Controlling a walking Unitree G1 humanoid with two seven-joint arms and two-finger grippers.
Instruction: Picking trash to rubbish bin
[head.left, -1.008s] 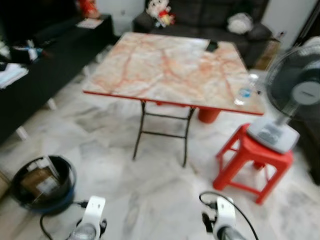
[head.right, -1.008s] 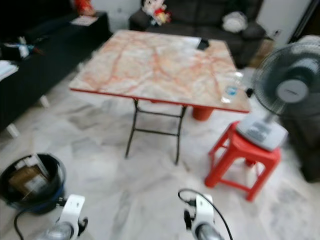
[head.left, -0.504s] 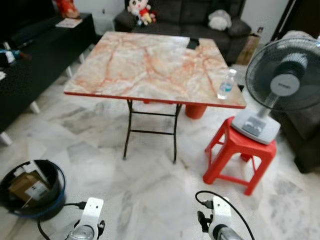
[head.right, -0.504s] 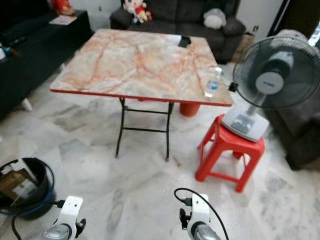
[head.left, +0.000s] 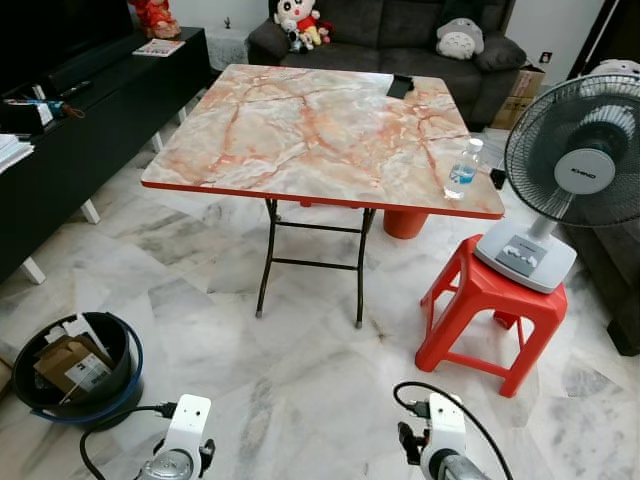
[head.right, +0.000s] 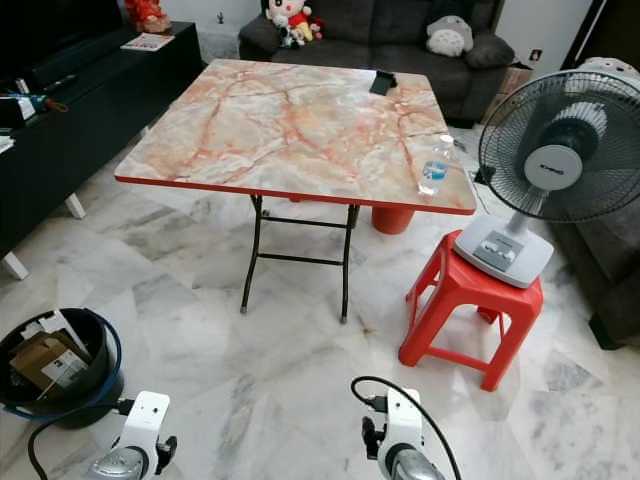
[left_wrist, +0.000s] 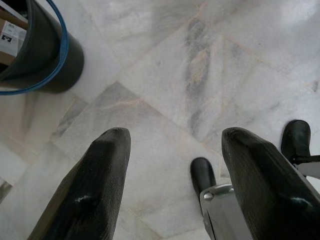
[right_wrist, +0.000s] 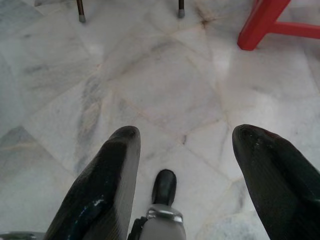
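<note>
The search-and-approach step is judged to be in hand: the left gripper (left_wrist: 172, 190) and the right gripper (right_wrist: 185, 185) are both seen spread wide with nothing held, each hanging low over the bare marble floor (head.left: 300, 380). The likeliest piece of trash, a clear plastic bottle (head.left: 461, 169), is found standing upright on the table (head.left: 320, 125) near its edge on the fan's (head.left: 575, 170) side, while the rubbish bin (head.left: 105, 385), already loaded with cardboard, is set on the floor well apart from the table on the robot's left. A walk up to the table's bottle corner is called for next, it is judged, past the red stool (head.left: 490, 310), before an arm is raised to the bottle.
</note>
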